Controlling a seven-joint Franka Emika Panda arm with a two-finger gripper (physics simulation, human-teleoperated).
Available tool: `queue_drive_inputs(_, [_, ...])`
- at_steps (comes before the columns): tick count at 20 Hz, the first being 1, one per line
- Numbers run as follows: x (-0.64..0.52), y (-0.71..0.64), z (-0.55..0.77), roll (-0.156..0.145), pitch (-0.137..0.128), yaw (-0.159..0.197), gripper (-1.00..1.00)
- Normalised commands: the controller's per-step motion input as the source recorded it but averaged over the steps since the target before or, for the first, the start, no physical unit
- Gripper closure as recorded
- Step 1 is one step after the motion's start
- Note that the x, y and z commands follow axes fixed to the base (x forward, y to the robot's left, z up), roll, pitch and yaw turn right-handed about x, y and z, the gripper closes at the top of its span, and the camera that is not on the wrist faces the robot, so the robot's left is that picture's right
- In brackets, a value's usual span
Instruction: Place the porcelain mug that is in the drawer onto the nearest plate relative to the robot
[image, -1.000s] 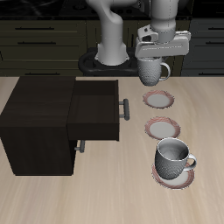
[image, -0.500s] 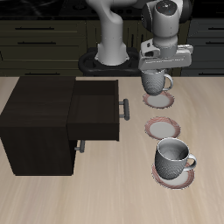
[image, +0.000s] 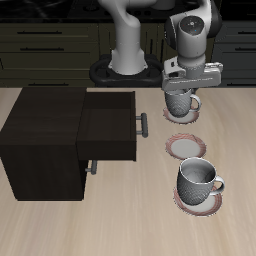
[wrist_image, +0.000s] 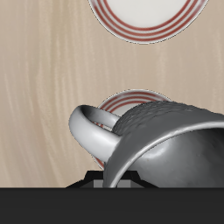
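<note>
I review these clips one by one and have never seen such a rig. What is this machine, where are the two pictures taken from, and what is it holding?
These are simulator renders. A white jointed robot arm stands at the table's back. One picture looks at it from the front and above; the other comes from a camera on its gripper. The gripper holds a speckled porcelain mug just above a pink-rimmed plate. Also on the table: a dark cabinet with its drawer pulled open, a second plate, and an identical mug on a third plate.

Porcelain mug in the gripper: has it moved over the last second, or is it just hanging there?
Yes. The porcelain mug, held by the gripper, has come down toward the plate by the robot's base; against the fixed drawer it now sits lower and slightly farther away.
</note>
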Motion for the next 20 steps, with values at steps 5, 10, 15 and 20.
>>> queue_drive_inputs(5, [-0.04,0.08,-0.17,0.019,0.034,0.003,1.0])
queue_drive_inputs(10, [-0.02,0.0,-0.03,0.015,0.018,-0.005,-1.0])
queue_drive_inputs(15, [0.01,-0.06,0.03,0.005,0.002,0.0,-1.0])
queue_drive_inputs(20, [0.01,-0.13,0.2,-0.02,-0.042,-0.008,-1.0])
